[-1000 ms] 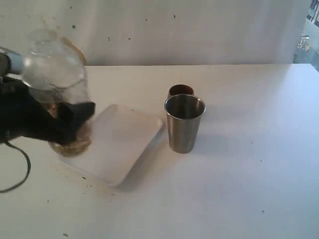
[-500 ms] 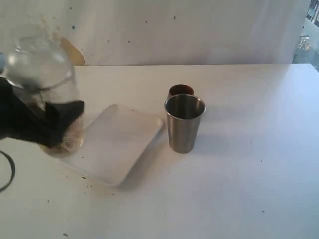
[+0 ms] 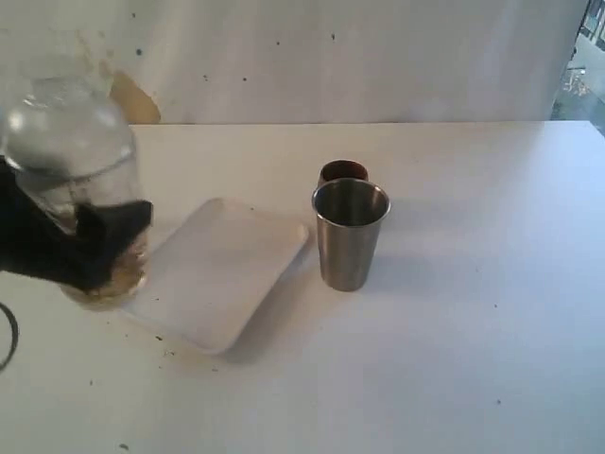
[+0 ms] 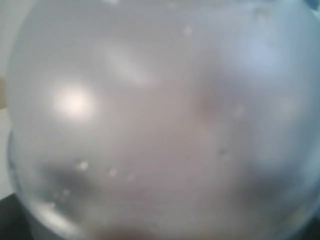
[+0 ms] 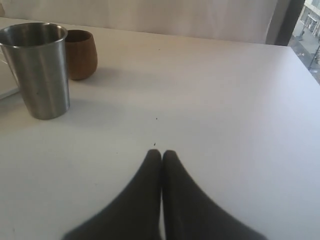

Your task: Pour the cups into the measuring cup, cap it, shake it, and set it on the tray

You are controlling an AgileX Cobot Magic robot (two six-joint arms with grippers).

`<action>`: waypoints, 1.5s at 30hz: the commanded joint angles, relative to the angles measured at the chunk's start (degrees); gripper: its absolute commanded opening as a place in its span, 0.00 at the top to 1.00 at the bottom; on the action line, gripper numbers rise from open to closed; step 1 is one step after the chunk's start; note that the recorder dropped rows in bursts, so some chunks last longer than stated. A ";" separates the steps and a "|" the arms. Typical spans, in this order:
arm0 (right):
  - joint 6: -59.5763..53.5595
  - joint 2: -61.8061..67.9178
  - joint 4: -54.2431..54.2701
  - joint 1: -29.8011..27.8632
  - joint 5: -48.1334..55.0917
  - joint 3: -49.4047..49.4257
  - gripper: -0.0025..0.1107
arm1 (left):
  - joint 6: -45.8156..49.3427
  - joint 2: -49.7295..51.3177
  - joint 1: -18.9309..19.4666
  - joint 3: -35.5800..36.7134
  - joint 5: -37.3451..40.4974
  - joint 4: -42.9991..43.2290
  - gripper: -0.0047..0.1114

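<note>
White tabletop (image 3: 473,331) runs back to a pale wall (image 3: 378,57). At its 9 o'clock side the left pincer (image 3: 95,248) grips wide around the measuring cup (image 3: 112,276), which has a clear domed cap (image 3: 66,132) and brownish liquid low inside. Its base hangs in the air by the 9 o'clock rim of the tray (image 3: 227,284). The steel tumbler (image 3: 350,236) stands at the tray's 3 o'clock, with the wooden cup (image 3: 342,171) just behind it at 12 o'clock. The right pincer (image 5: 161,154) is closed and empty over bare tabletop, well apart from the tumbler.

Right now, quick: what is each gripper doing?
Left gripper: closed around the measuring cup, holding it.
Right gripper: shut, holding nothing.
</note>
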 commanded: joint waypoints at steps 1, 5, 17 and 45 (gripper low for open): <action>0.01 -0.36 -0.19 -0.14 -0.14 0.23 0.98 | 10.65 0.24 5.51 -0.50 -6.13 -20.07 0.96; 0.01 -0.36 -0.19 -0.14 -0.14 0.23 0.98 | -0.82 -2.31 -3.61 -0.27 -4.33 4.45 0.96; 0.01 -0.36 -0.19 -0.14 -0.14 0.23 0.98 | 8.04 -1.35 5.50 1.24 -6.28 -18.86 0.96; 1.57 -0.36 -0.08 -0.05 -0.06 0.23 0.98 | 26.81 -2.82 30.27 -0.68 -1.82 -26.66 0.96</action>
